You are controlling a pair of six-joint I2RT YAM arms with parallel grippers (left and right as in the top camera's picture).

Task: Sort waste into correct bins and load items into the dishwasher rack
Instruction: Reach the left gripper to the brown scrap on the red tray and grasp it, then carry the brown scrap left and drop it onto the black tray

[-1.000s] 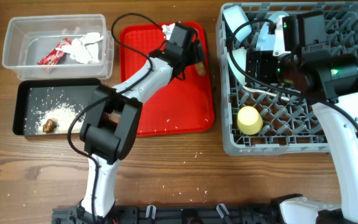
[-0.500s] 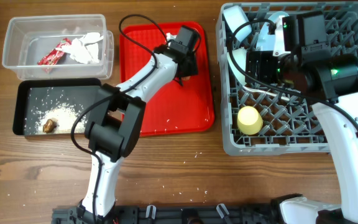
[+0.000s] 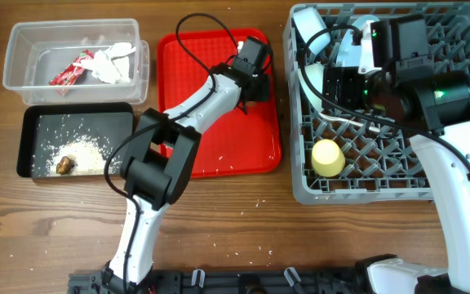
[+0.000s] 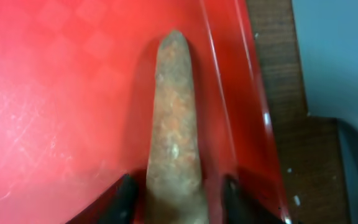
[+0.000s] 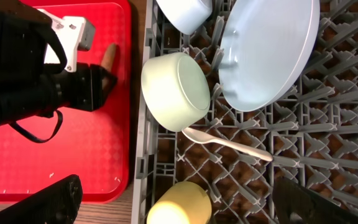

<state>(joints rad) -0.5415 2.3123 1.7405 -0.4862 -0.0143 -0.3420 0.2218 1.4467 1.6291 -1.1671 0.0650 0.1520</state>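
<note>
**Left wrist view: claw straddles the last stick of waste on the red tray**

The left gripper (image 4: 178,190) is low over the red serving tray (image 4: 55,93), its two fingers spread on either side of the near end of the brown carrot-like stick (image 4: 176,118). A thin gap shows on each side, so the claw is still closing and nothing is grasped yet. The stick lies flat just inside the tray's right rim, toward the far edge of the table, around its middle.

The step in hand appears to be picking up this stick. The next move likely calls for closing the fingers fully, lifting, and carrying the stick toward the left edge of the table, where the bins are.

The clear plastic tub (image 3: 15,77) sits in the far left corner and holds the red-and-white wrapper (image 3: 72,69) and the crumpled white paper (image 3: 117,61). The black tray (image 3: 24,143) lies just nearer along the left edge, holding white rice grains (image 3: 88,147) and the small brown food lump (image 3: 65,163).

The dishwasher rack (image 3: 300,188) fills the right side of the table. In it are the pale blue plate (image 5: 269,50), the pale blue bowl (image 5: 185,9), the pale green bowl (image 5: 173,87), the white spoon (image 5: 229,144) and the yellow cup (image 3: 327,158). The right gripper (image 5: 176,190) hangs above the rack, fingers wide apart and empty.
</note>
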